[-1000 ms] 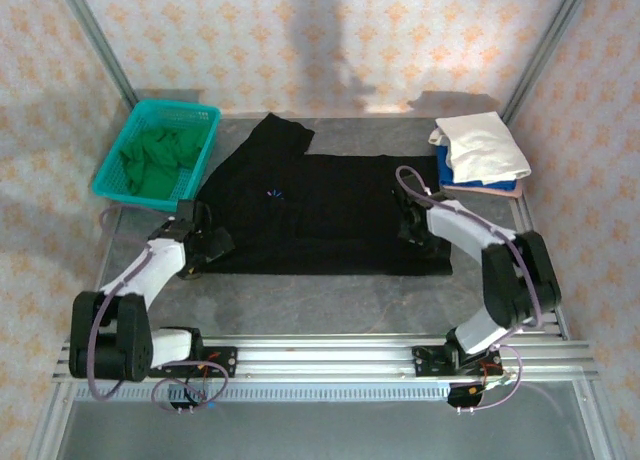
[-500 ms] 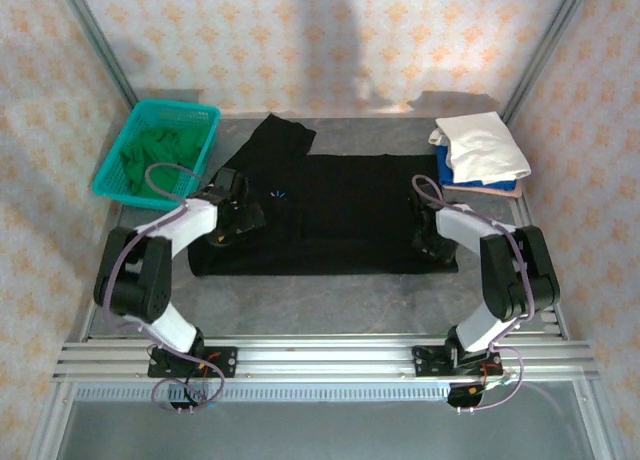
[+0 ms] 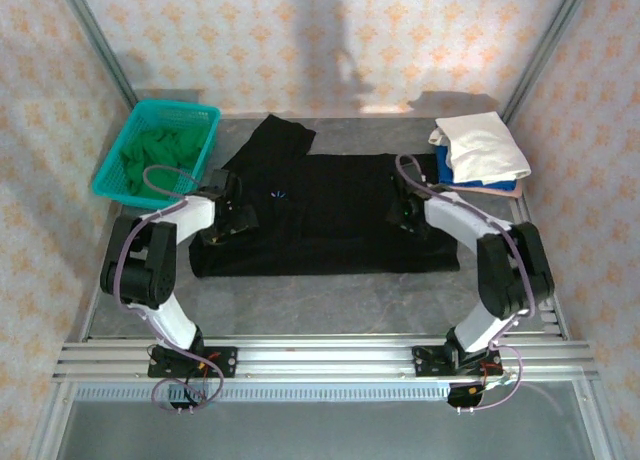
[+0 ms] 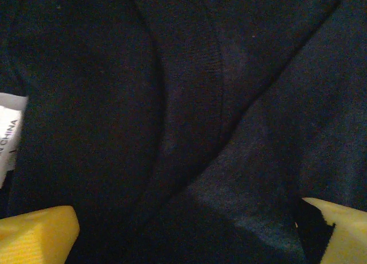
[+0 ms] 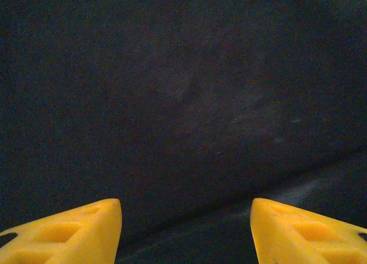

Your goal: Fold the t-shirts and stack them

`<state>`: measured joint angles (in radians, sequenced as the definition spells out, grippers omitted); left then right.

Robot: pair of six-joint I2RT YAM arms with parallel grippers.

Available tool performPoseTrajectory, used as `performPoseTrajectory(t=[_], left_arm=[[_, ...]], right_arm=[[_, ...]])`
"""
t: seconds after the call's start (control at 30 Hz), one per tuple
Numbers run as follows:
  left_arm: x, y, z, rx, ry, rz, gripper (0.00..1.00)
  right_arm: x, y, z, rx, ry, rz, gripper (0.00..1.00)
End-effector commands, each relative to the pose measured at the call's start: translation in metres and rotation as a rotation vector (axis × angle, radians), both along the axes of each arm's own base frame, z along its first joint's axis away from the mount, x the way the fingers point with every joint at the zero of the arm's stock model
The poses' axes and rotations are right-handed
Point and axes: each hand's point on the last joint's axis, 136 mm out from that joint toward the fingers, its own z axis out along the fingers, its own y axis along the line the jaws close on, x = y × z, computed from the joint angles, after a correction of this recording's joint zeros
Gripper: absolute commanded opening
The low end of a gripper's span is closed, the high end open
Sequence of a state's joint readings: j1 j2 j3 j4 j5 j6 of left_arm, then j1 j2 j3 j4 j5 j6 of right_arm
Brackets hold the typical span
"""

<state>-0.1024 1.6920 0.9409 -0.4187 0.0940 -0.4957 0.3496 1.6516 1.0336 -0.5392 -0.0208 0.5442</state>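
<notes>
Black t-shirt lies spread; your left claw and right claw, both apart, rest near its side edges. Grey worktop shows along its near hem.

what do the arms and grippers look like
The left arm and right arm have white shells, black joints and a looping greyish-purple cable each. The left gripper and right gripper are black, with yellow fingers bearing moulded recesses.

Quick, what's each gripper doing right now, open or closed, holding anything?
Left gripper: open, jaws spread wide over the black t-shirt.
Right gripper: open, jaws apart over the same shirt, nothing gripped.
</notes>
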Motion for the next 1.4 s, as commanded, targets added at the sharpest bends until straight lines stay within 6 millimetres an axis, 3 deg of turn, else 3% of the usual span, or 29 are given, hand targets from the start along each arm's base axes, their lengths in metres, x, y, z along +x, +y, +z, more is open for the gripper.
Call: performPoseTrajectory(t=[0.0, 0.1, 0.23, 0.33, 0.43, 0.57, 0.67, 0.8, 0.93, 1.0, 1.03, 1.07, 1.17, 1.37], left_arm=[[-0.039, 0.01, -0.015, 0.008, 0.098, 0.014, 1.0], [-0.058, 0.01, -0.009, 0.003, 0.093, 0.013, 1.0], [-0.084, 0.011, 0.0, -0.01, 0.095, 0.023, 1.0], [-0.079, 0.023, 0.029, 0.06, 0.044, 0.039, 1.0], [-0.041, 0.023, 0.074, 0.09, -0.047, 0.021, 1.0], [0.037, -0.014, 0.132, 0.128, -0.18, -0.106, 1.0], [0.098, -0.043, 0.144, 0.145, -0.219, -0.197, 1.0], [0.17, -0.049, 0.137, 0.225, -0.222, -0.216, 1.0], [0.229, -0.051, 0.13, 0.299, -0.251, -0.23, 1.0], [0.255, -0.055, 0.108, 0.308, -0.25, -0.245, 1.0], [0.264, -0.056, 0.11, 0.311, -0.27, -0.242, 1.0], [0.273, -0.058, 0.095, 0.31, -0.269, -0.246, 1.0], [0.293, -0.056, 0.08, 0.306, -0.31, -0.222, 1.0], [0.311, -0.039, 0.059, 0.345, -0.352, -0.176, 1.0]], right_arm=[[-0.03, 0.0, -0.038, -0.014, 0.107, -0.023, 0.6], [-0.063, -0.002, -0.051, -0.033, 0.157, -0.032, 0.6], [-0.106, -0.015, -0.051, -0.057, 0.207, -0.061, 0.6], [-0.106, -0.022, -0.028, -0.073, 0.16, -0.059, 0.61], [-0.068, -0.017, 0.015, -0.08, 0.044, -0.025, 0.63], [-0.001, -0.022, 0.065, -0.126, -0.094, -0.023, 0.64], [0.043, -0.03, 0.076, -0.15, -0.13, -0.039, 0.64], [0.093, -0.032, 0.068, -0.19, -0.109, 0.004, 0.63], [0.126, -0.042, 0.056, -0.249, -0.085, 0.014, 0.62], [0.143, -0.043, 0.045, -0.271, -0.073, 0.048, 0.62], [0.15, -0.048, 0.041, -0.295, -0.067, 0.045, 0.62], [0.155, -0.052, 0.036, -0.327, -0.045, 0.041, 0.62], [0.166, -0.065, 0.022, -0.388, 0.0, 0.018, 0.61], [0.173, -0.077, 0.0, -0.377, 0.042, -0.014, 0.61]])
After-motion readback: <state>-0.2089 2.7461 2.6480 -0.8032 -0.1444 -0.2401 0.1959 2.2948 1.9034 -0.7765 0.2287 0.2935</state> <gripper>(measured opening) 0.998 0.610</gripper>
